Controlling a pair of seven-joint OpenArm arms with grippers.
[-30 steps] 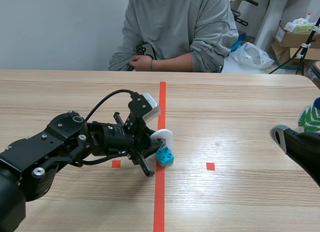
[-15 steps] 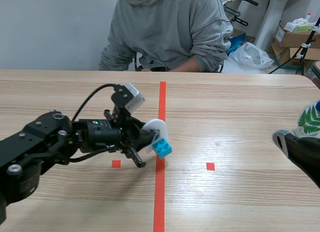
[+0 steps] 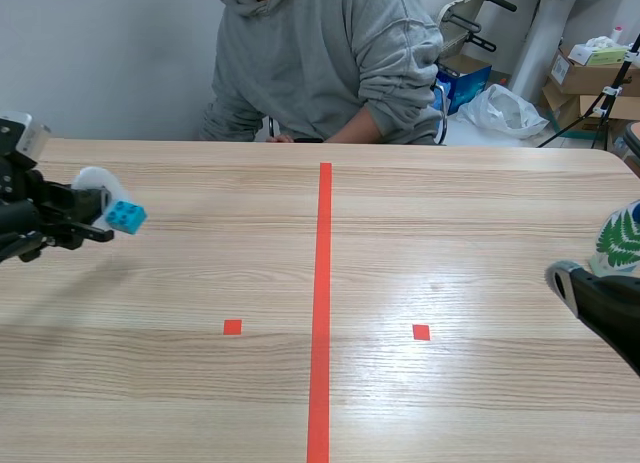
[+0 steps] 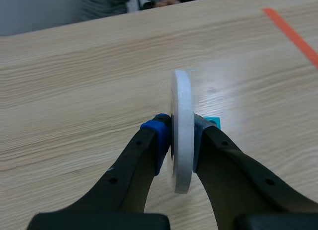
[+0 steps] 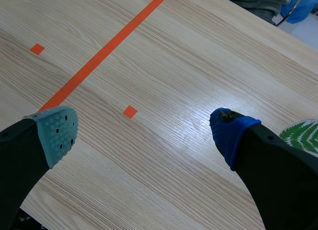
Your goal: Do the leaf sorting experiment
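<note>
A white disc [image 4: 182, 125] with a small blue brick [image 3: 126, 217] fixed to it hangs just above the table at the far left. My left gripper [image 3: 88, 215] is shut on the disc's rim, and the left wrist view shows the disc edge-on between the two pads, with a corner of the brick [image 4: 213, 122] behind it. My right gripper [image 5: 144, 133] stands open at the table's right edge with nothing between its fingers. A white piece printed with a green fern leaf [image 3: 618, 238] lies just beyond it, beside the blue-padded finger in the right wrist view [image 5: 300, 135].
A person in a grey hoodie [image 3: 320, 63] sits across the table with hands near its far edge. The wooden table [image 3: 450, 213] carries a long orange-red tape line down the middle and two small tape squares. Boxes and bags stand behind at the right.
My left arm has pulled back from the centre tape line to the far left, carrying the disc and brick off the table. The person has shifted; the right arm is still.
</note>
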